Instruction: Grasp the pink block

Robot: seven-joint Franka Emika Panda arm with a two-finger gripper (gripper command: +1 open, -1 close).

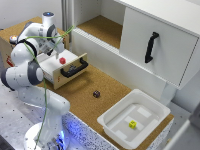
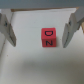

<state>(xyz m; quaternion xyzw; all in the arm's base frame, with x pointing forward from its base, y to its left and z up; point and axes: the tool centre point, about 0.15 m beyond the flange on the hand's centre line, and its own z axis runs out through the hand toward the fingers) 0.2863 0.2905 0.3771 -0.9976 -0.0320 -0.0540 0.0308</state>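
- The robot's gripper is wide open and holds nothing — one grey metal finger stands on each side.
- The small reddish-pink cube with dark letters on top sits between the fingers, a bit nearer one of them, not touching either.
- In the exterior view, the pink block lies in the open white drawer with the black handle, below and just to the right of the gripper.
- What could go wrong — the block is off-middle, so I think the near finger may bump it first and push or turn it.
- If the gripper closes too high, the tips may miss the tiny block or pinch only its top, and it could pop out.
- Hard to see — the wrist view is blurry and cuts off the fingers' upper parts.
- I cannot tell how high the tips are above the drawer floor.
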